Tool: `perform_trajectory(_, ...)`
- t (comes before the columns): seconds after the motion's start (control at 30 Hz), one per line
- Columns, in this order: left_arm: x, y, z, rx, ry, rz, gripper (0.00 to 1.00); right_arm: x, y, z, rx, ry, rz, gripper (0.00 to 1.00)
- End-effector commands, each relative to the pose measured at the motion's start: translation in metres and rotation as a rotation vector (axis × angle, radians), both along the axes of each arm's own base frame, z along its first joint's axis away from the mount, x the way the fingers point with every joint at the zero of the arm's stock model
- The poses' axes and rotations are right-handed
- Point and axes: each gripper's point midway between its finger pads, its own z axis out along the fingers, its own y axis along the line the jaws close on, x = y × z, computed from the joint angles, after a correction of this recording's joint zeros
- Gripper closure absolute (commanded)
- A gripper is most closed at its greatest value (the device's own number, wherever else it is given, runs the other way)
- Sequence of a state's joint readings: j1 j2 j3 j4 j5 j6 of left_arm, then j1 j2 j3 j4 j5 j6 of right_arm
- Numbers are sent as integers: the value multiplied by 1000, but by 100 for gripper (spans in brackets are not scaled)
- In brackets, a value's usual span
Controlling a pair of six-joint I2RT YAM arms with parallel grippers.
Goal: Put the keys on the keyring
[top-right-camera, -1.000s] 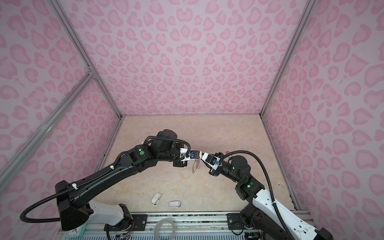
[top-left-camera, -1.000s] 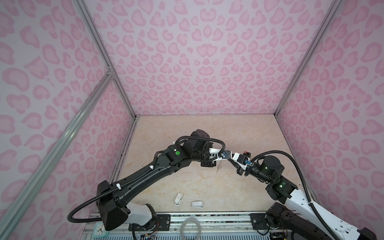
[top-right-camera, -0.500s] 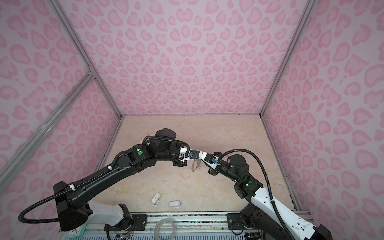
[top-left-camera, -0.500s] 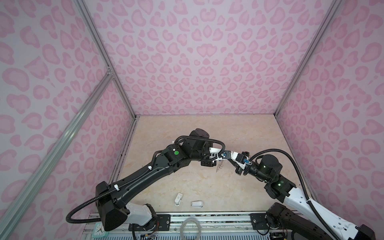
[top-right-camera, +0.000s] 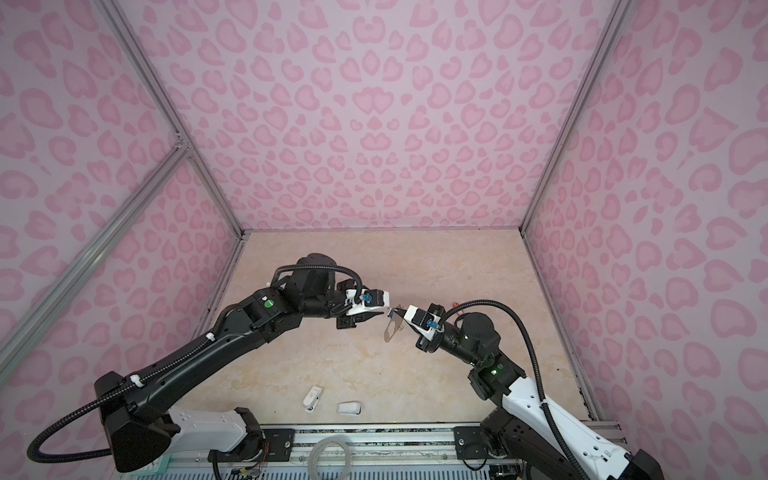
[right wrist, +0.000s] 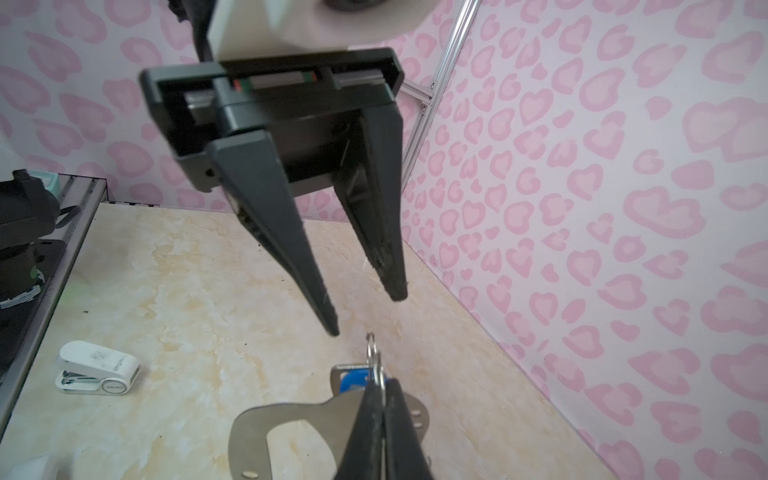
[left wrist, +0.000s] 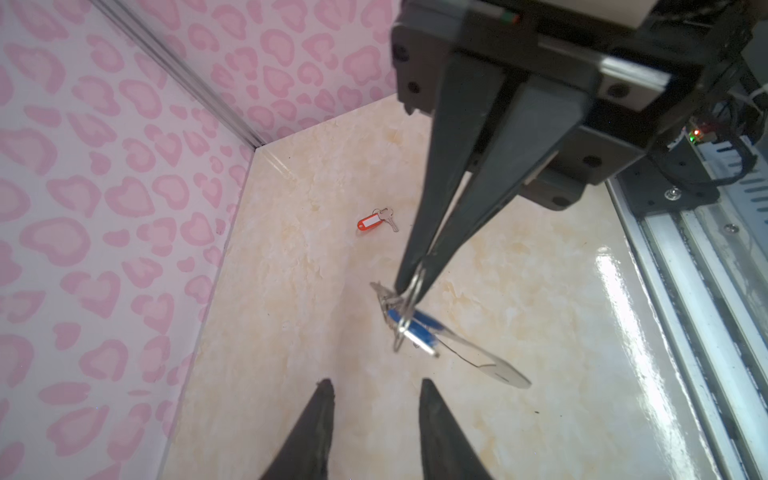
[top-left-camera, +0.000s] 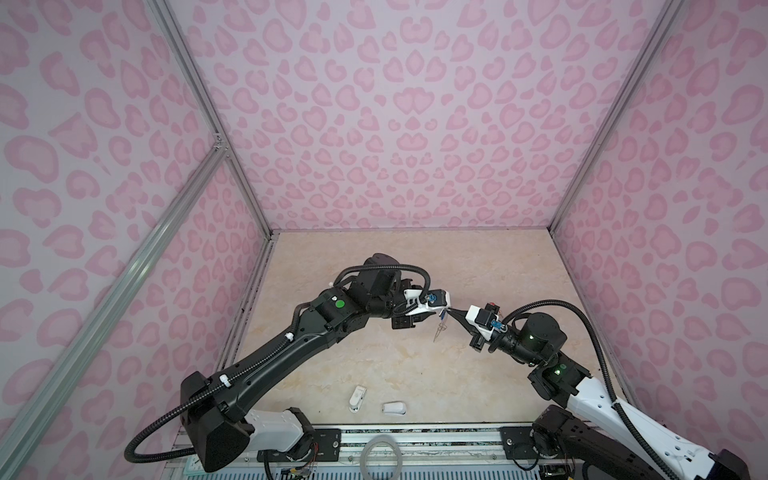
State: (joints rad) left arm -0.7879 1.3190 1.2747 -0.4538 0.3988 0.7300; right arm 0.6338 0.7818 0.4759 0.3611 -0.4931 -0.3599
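Bench (top-left-camera: pixel 415 374), pale marbled top, walled in pink heart-print on three sides. Both arms reaching in, tips close together above mid-bench.

Right hand (left wrist: pixel 409 286) pinched fully closed on a wire split ring at the edge of the keyring (right wrist: pixel 291 419), ring loop poking out past the fingertips.

Left hand (right wrist: pixel 365 315) parted to a moderate gap, empty, poised just beside that ring, not touching it.

Pale grey hoop (top-left-camera: pixel 381 455) at the front rail, well apart from the rest.

Keyring held clear of the bench, flat grey plate with oval cut-out hanging below the closed tips.

Two white plastic pieces (top-left-camera: pixel 357 397) side by side near the bench's front edge.

Blue key (right wrist: pixel 353 380) dangling at the gripped ring, tag just beside the plate.

Red-orange key (left wrist: pixel 374 222) flat on the bench, apart from both hands, tag and metal blade both showing; in both top views mostly hidden behind the right wrist.
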Motion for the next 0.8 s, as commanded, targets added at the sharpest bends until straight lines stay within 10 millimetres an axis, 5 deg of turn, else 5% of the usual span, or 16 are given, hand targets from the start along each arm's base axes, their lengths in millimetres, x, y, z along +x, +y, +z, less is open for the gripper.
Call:
perform_trajectory(0.0,-17,-8,18,-119,67,-90,65,-6,3,14,46,-43,39,100)
perform_trajectory(0.33,-29,-12,16,-143,109,-153,70,-9,4,15,43,-44,57,100)
perform_trajectory(0.77,-25,-15,2,-101,131,-153,97,-15,2,25,74,-86,70,100)
